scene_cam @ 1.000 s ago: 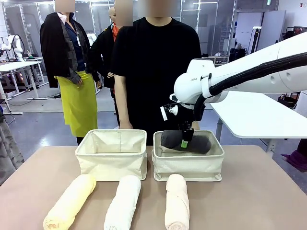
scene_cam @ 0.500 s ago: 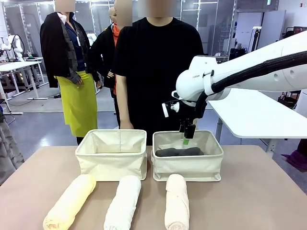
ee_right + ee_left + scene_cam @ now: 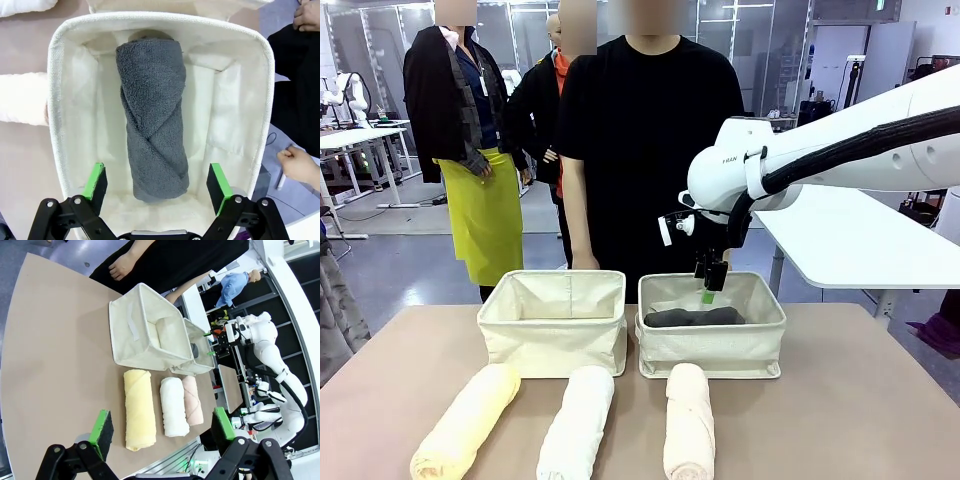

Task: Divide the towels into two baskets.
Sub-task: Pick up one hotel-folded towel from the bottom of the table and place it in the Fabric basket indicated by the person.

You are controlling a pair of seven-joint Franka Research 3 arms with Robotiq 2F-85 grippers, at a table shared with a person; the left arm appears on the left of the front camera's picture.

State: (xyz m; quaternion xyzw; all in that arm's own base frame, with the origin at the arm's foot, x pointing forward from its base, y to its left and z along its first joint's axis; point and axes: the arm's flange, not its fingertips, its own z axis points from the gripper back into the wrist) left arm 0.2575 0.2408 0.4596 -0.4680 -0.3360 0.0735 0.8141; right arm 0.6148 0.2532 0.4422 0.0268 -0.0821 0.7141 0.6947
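Right end effector (image 3: 708,288) released (jaws wide) over grey towel (image 3: 152,135) in basket (image 3: 712,352) | person (image 3: 650,150) close behind

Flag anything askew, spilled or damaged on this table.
Nothing is spilled or damaged. Only small things: the dark grey towel in the right basket has its outer layer twisted diagonally, and the pale yellow towel lies slanted beside the straighter white towel.
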